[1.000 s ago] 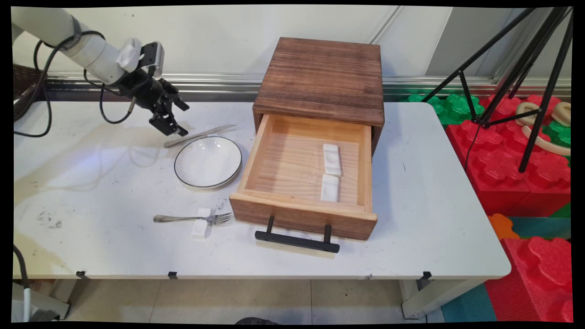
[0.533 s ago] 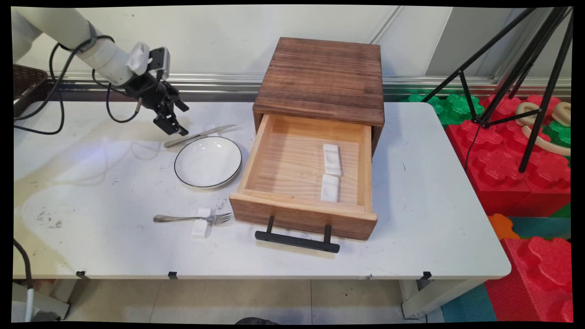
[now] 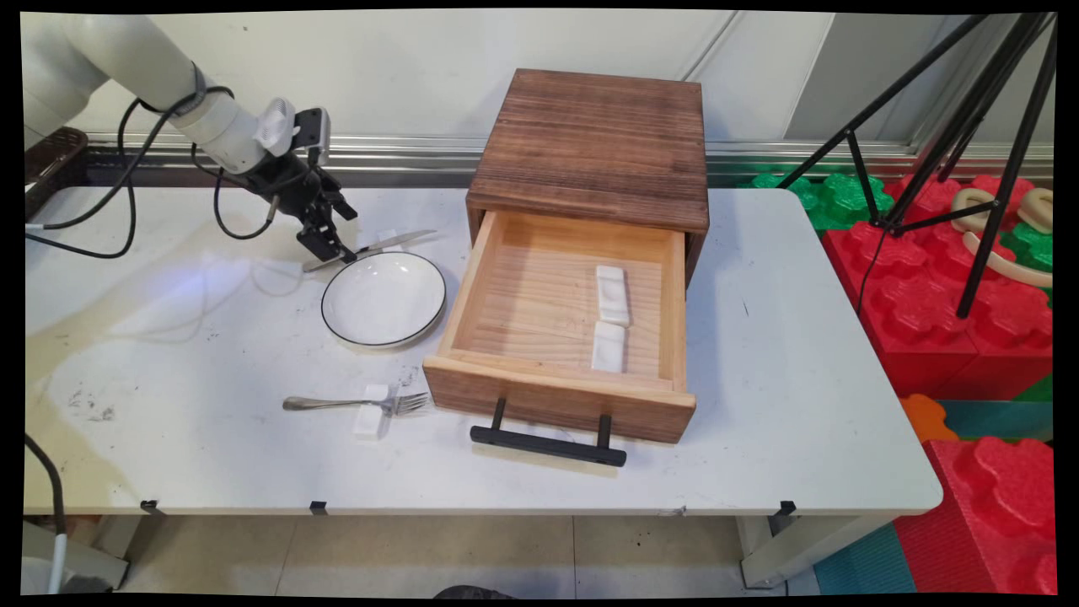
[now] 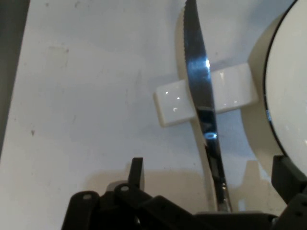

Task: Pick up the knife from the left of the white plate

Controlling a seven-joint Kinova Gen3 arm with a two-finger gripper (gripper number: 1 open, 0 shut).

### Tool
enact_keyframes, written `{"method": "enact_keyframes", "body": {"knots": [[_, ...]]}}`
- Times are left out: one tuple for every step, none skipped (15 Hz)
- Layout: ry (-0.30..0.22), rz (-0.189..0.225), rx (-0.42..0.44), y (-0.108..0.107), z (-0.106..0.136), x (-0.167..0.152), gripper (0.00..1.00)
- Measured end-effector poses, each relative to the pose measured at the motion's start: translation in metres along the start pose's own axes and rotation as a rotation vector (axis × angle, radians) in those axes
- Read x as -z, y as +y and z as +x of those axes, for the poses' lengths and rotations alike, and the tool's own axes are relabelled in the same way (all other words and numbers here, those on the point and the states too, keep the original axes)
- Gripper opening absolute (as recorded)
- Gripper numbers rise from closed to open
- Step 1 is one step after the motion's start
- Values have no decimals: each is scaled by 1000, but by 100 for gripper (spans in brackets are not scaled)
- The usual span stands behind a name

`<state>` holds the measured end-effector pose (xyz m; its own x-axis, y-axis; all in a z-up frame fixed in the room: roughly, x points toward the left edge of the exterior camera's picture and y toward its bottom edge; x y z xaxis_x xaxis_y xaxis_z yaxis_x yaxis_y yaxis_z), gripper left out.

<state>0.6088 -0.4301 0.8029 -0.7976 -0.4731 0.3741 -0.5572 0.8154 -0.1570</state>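
Hand view: black two-finger gripper spread apart, straddling handle of shiny serrated steel knife; blade points away, resting across white glossy rectangular rest, beside black-rimmed white plate.

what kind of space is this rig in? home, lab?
Most likely a lab or test room, not a home. A black tripod stands beside the table, big red and green foam blocks are stacked on the floor, and the arm's gripper trails loose black cables over staged tableware.
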Motion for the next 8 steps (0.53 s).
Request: {"method": "enact_keyframes", "body": {"knots": [[-2,2,1,-1,0,-2,100],[-4,3,2,-2,-1,-3,100],[-7,5,5,-3,-2,-5,100],[-9,6,6,-4,-2,-7,100],[-10,7,7,-5,-3,-9,100],[-8,7,9,-5,-3,-11,100],[-8,6,11,-5,-3,-12,100],[-6,5,13,-5,-3,-14,100]]}}
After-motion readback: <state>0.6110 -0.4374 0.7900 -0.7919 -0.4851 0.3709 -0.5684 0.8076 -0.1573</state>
